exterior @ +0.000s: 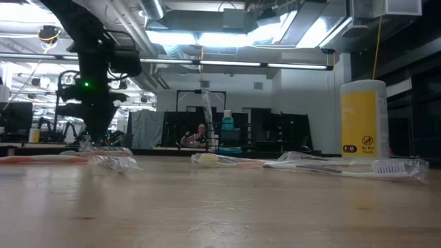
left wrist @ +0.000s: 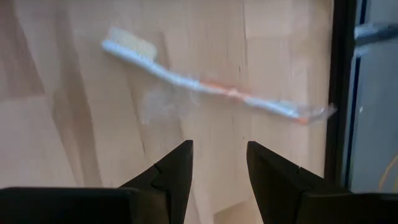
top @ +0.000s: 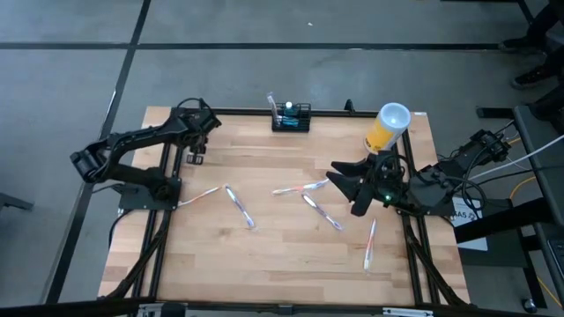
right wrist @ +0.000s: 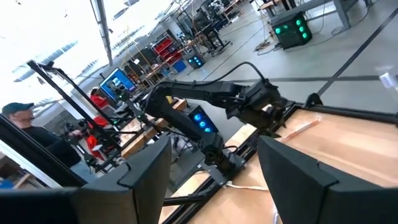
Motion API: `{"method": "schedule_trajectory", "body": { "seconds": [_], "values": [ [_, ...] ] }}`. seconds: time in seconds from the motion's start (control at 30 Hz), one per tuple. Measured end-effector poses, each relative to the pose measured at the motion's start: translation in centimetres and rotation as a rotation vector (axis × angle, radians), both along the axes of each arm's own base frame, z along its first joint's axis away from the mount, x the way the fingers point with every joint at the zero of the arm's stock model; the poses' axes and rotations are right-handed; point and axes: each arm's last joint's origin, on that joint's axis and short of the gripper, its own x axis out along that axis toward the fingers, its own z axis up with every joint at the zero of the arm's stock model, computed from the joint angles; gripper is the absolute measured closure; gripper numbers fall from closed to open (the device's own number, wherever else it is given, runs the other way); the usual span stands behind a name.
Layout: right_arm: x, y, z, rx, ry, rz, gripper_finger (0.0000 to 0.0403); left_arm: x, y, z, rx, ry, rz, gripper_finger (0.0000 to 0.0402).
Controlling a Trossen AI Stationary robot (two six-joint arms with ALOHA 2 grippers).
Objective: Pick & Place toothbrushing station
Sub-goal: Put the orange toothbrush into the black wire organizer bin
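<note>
Reaching the toothbrushing station (top: pixel 291 117), which stands at the table's (top: pixel 282 264) far edge, is best done squarely from above. The left hand (top: pixel 196 151), released and empty, hangs nearest; the right hand (top: pixel 348 189) is partly open, holding nothing.

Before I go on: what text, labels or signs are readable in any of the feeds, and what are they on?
"Do Not Flush", seemingly: small print by a round symbol low on the yellow cup, low view; blurred, so uncertain.
"A5", partly hidden: white tag on the right arm's base, high view; only guessable.
Wrapped toothbrushes: no print legible.
Black holder: no lettering visible.
Screens in the room behind: too blurred to read.
</note>
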Motion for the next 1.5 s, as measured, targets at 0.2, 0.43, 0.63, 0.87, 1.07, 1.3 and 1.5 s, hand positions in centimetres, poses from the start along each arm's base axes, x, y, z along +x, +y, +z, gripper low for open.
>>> {"method": "schedule_trajectory", "body": {
  "seconds": [0.2,0.43,0.63,0.87,1.07,1.3,1.5],
  "values": [
    [0.0,0.0,0.3,0.022,-0.03,0.0,0.016,0.1,0.3,-0.9,-0.025,0.049,0.008,0.0256],
    [0.0,0.0,0.3,0.065,-0.048,-0.001,0.016,0.5,1.1,-2.3,-0.056,0.061,0.03,0.0256],
    [0.0,0.0,0.4,0.101,-0.07,-0.002,0.016,0.5,2.1,-3.4,-0.072,0.051,0.061,0.0256],
    [0.0,0.0,0.6,0.121,-0.093,-0.003,0.016,0.6,3.1,-4.2,-0.07,0.017,0.078,0.0258],
    [0.0,0.0,0.7,0.12,-0.1,-0.024,0.016,0.1,3.2,-5.1,-0.002,-0.021,0.044,0.0302],
    [0.0,-0.1,0.9,0.091,-0.099,-0.039,0.016,-1.0,1.0,-5.7,0.153,-0.016,-0.111,0.0397],
    [0.0,-0.1,0.9,0.056,-0.086,-0.038,0.016,0.0,-1.3,-4.6,0.267,-0.06,-0.347,0.04]
  ]
}}
